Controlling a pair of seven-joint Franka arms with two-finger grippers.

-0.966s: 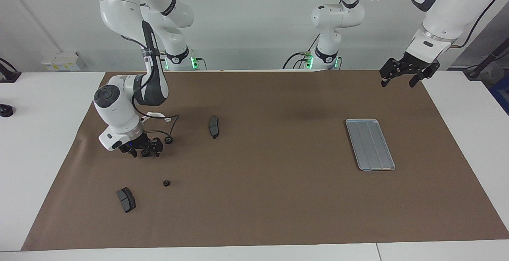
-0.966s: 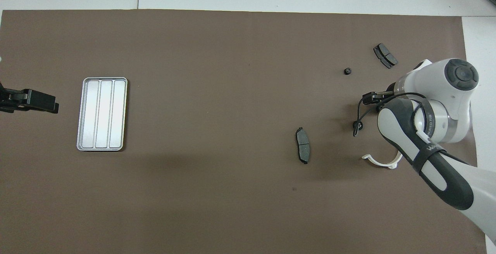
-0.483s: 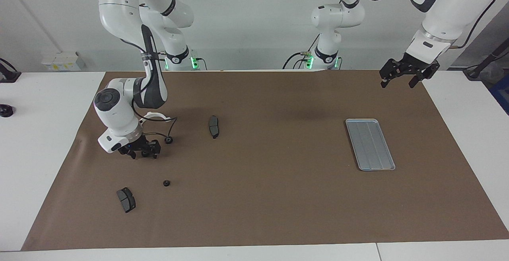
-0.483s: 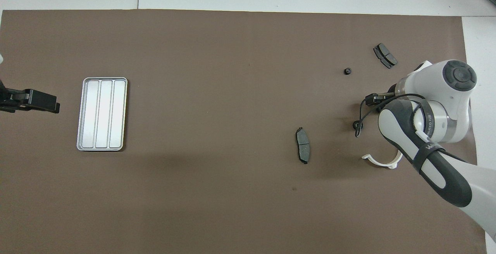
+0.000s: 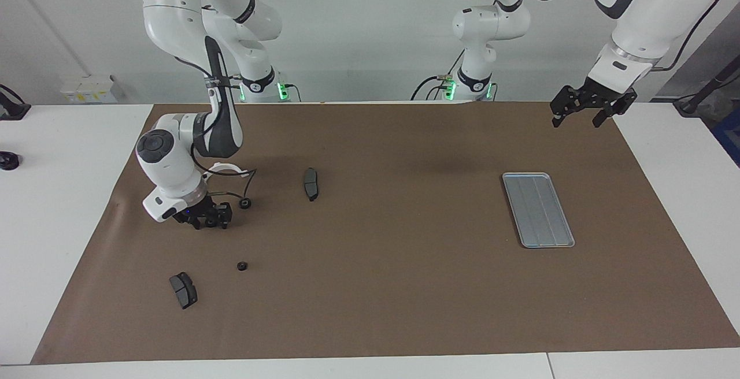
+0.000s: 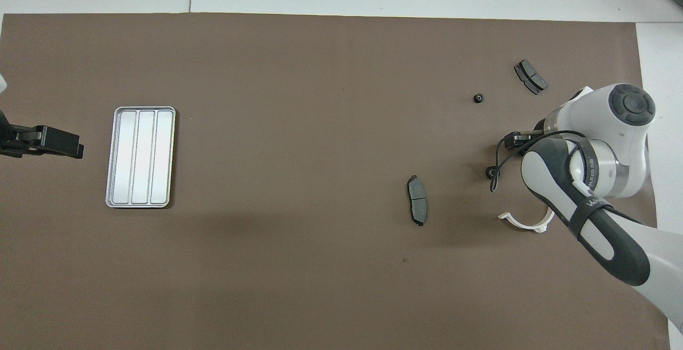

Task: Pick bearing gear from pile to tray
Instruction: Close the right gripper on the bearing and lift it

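Right gripper (image 5: pixel 209 221) low on mat (image 5: pixel 376 286); grasping or not, cannot tell. One gear (image 5: pixel 245 203) just beside it, another (image 5: pixel 242 265) near, farther from robots. Tray (image 5: pixel 537 208) well apart, near left gripper (image 5: pixel 580 114), waiting released over mat.

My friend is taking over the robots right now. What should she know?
Right gripper: low at the pile of parts, at a small black gear; whether it grips is unclear.
Left gripper: open, waiting in the air near the tray's end of the table.
Tray: nothing in it.
Two more gears lie loose, one beside the right gripper, one farther from the robots.
Done: nothing delivered. Left: lift a gear, carry it to the tray.
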